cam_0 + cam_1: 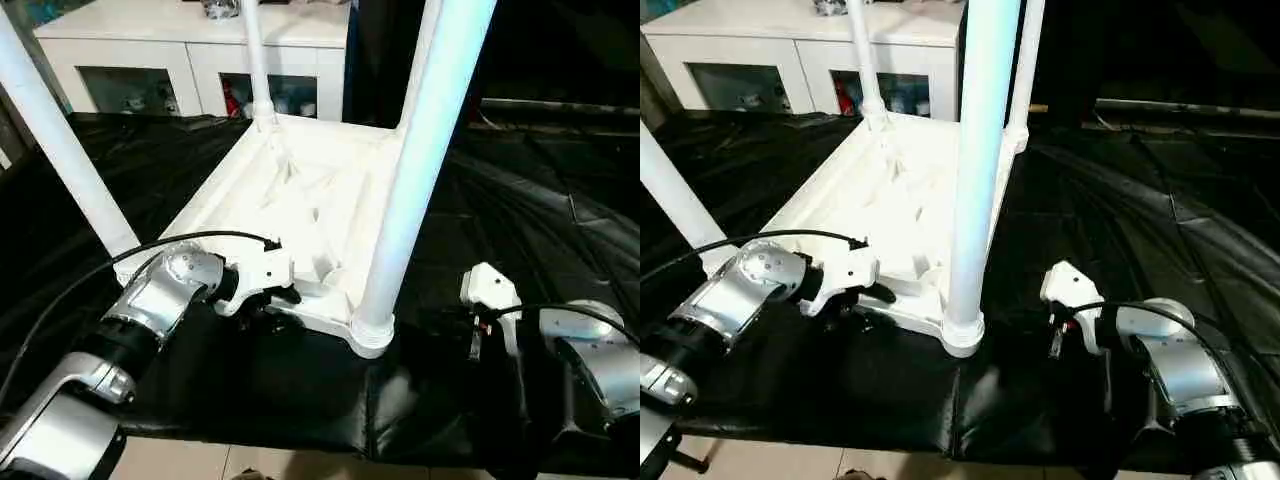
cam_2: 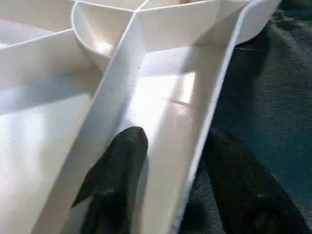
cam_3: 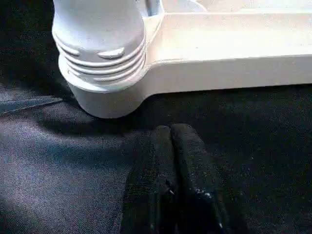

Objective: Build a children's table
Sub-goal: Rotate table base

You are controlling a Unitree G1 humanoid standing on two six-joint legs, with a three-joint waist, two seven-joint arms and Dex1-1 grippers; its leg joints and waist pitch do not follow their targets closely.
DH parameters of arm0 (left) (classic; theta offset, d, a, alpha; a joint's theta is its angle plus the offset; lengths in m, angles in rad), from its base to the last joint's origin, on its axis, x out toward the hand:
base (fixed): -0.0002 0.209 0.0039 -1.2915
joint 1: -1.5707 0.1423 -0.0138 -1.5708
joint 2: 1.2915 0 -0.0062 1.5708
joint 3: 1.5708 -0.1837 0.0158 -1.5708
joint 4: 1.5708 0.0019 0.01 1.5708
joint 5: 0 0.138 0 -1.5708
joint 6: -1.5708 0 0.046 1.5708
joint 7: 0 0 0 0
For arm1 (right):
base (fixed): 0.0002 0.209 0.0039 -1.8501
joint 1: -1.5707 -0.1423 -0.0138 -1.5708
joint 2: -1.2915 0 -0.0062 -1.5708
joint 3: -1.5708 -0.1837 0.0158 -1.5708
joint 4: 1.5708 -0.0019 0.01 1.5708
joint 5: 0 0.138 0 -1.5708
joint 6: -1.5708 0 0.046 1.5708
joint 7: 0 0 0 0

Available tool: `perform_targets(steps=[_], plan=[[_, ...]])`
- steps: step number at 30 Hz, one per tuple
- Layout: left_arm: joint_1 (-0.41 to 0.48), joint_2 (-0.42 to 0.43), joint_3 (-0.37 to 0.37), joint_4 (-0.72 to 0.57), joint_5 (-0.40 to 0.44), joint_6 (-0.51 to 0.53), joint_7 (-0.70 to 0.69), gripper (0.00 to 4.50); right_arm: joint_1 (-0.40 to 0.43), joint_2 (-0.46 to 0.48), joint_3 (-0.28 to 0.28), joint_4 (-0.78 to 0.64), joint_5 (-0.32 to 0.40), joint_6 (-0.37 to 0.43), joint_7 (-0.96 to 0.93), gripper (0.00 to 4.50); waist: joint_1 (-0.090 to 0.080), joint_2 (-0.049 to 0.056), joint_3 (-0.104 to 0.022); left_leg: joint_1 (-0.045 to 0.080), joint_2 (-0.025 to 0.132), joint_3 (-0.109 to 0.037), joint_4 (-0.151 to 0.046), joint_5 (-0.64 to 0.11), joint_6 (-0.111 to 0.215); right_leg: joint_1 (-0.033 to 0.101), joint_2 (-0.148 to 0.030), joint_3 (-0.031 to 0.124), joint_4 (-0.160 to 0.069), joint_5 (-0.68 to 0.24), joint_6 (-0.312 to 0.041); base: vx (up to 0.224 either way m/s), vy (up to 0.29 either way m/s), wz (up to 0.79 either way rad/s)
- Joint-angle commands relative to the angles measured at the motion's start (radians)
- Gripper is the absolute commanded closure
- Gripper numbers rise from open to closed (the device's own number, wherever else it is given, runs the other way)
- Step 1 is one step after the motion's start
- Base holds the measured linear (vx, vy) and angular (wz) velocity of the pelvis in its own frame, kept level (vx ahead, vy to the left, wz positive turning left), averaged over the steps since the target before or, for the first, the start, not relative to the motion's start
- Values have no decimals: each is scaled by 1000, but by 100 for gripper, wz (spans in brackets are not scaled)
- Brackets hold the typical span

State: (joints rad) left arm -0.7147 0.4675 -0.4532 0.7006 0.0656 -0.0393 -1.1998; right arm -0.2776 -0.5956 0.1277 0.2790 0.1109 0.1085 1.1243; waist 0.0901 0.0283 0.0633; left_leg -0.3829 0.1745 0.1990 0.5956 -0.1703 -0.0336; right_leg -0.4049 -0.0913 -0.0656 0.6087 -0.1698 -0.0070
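Observation:
The children's table lies upside down on the black cloth, its white ribbed tabletop facing up. Its legs stand upright in the corner sockets: a near-right leg, a near-left leg and two far legs. My left gripper straddles the tabletop's near rim, one finger inside the rim, the other on the cloth outside, a gap still showing. My right gripper is shut and empty, low over the cloth just short of the near-right leg's ribbed socket.
A white glass-door cabinet stands behind the work table. The black cloth spreads wrinkled to the right. The work table's front edge runs just below my forearms, with pale floor beyond. A black cable loops over my left arm.

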Motion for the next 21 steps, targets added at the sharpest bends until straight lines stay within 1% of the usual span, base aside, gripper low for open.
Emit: perform_targets(steps=[1, 3, 4, 5, 7, 8, 9, 10, 11, 12, 13, 14, 15, 16, 17, 18, 19, 20, 21], plan=[[-16, -6, -3, 28, 11, -15, 3, 257, 4, -12, 9, -32, 0, 9, 9, 450, 4, -4, -71, 21, 54, -29, -70, -305, 32, 46, -63, 42, -86, -306, -223, 0, 0, 0], [-20, -15, 6, 41, 2, -14, -8, 290, 4, -14, 10, -35, 1, 9, 9, 450, 5, -5, -72, 22, 55, -30, -71, -310, 29, 46, -66, 41, -87, -330, -218, 0, 0, 0], [-20, -17, 7, 42, -1, -11, -14, 290, 4, -14, 11, -36, 1, 8, 9, 450, 5, -6, -71, 23, 56, -30, -71, -315, 29, 45, -66, 42, -89, -344, -215, 0, 0, 0], [-22, -19, 10, 47, -4, -11, -23, 298, 4, -15, 12, -36, 1, 6, 8, 450, 5, -6, -70, 23, 56, -31, -72, -317, 28, 44, -66, 41, -91, -354, -212, 0, 0, 0], [-15, -22, 24, 30, -33, 36, -64, 308, 3, -14, 13, -35, 0, 5, 7, 450, 5, -6, -70, 23, 56, -31, -72, -318, 26, 44, -66, 41, -91, -361, -212, 0, 0, 0], [-9, -23, 30, 15, -50, 66, -94, 323, 3, -13, 15, -36, -1, 4, 7, 450, 5, -5, -70, 23, 57, -31, -73, -316, 25, 44, -66, 42, -89, -357, -215, 0, 0, 0], [-9, -23, 30, 15, -50, 66, -94, 323, 3, -13, 15, -36, -1, 4, 7, 450, 5, -7, -70, 22, 57, -30, -73, -314, 26, 44, -66, 41, -89, -355, -217, 0, 0, 0], [-2, -25, 37, -1, -64, 88, -105, 336, 3, -11, 16, -36, -1, 4, 6, 450, 4, -6, -71, 21, 57, -31, -73, -309, 28, 45, -66, 42, -88, -345, -219, 0, 0, 0], [14, -23, 44, -39, -76, 147, -104, 340, 3, -3, 18, -36, -3, 2, -4, 450, 5, -8, -73, 22, 58, -30, -71, -295, 29, 46, -68, 43, -84, -322, -228, 0, 0, 0], [23, -20, 44, -57, -76, 176, -99, 340, 3, 3, 17, -33, -4, 1, -16, 450, 5, -10, -73, 19, 59, -30, -71, -281, 36, 46, -66, 43, -82, -298, -238, 0, 0, 0], [23, -20, 44, -57, -76, 176, -99, 345, 3, 3, 17, -33, -4, 1, -16, 450, 5, -8, -74, 20, 60, -30, -71, -276, 37, 46, -67, 43, -79, -284, -242, 0, 0, 0], [28, -19, 43, -65, -73, 191, -96, 368, 3, 7, 16, -31, -6, 0, -23, 450, 5, -7, -74, 18, 58, -29, -70, -266, 44, 46, -64, 42, -78, -269, -245, 0, 0, 0], [37, -20, 46, -78, -69, 216, -78, 368, 2, 16, 15, -24, -10, -4, -38, 450, 3, -7, -74, 18, 58, -30, -70, -261, 46, 48, -64, 42, -76, -256, -248, 0, 0, 0], [55, -26, 54, -107, -67, 262, -42, 374, -1, 27, 11, -13, -19, -3, -66, 450, 2, -14, -75, 17, 58, -28, -70, -255, 48, 48, -64, 42, -76, -249, -248, 0, 0, 0], [64, -29, 58, -122, -66, 287, -24, 375, -2, 32, 10, -8, -24, -3, -80, 450, 1, -12, -75, 16, 59, -30, -70, -248, 46, 50, -67, 43, -72, -241, -252, 0, 0, 0], [88, -50, 74, -162, -63, 343, 43, 380, -8, 50, -1, 9, -30, -2, -121, 450, -3, -17, -74, 17, 58, -28, -69, -244, 48, 49, -66, 43, -75, -251, -251, 0, 0, 0], [99, -62, 83, -180, -62, 367, 78, 380, -11, 58, -7, 17, -30, 0, -138, 450, -4, -14, -73, 17, 58, -29, -68, -244, 47, 48, -66, 43, -73, -253, -254, 0, 0, 0], [112, -85, 100, -203, -65, 408, 127, 396, -14, 69, -12, 22, -32, 5, -159, 450, -7, -15, -72, 16, 57, -27, -67, -246, 47, 49, -66, 43, -77, -265, -251, 0, 0, 0], [124, -102, 110, -227, -61, 443, 166, 399, -14, 77, -16, 23, -31, 7, -173, 450, -6, -15, -71, 17, 56, -27, -67, -244, 47, 47, -65, 43, -80, -278, -246, 0, 0, 0]])
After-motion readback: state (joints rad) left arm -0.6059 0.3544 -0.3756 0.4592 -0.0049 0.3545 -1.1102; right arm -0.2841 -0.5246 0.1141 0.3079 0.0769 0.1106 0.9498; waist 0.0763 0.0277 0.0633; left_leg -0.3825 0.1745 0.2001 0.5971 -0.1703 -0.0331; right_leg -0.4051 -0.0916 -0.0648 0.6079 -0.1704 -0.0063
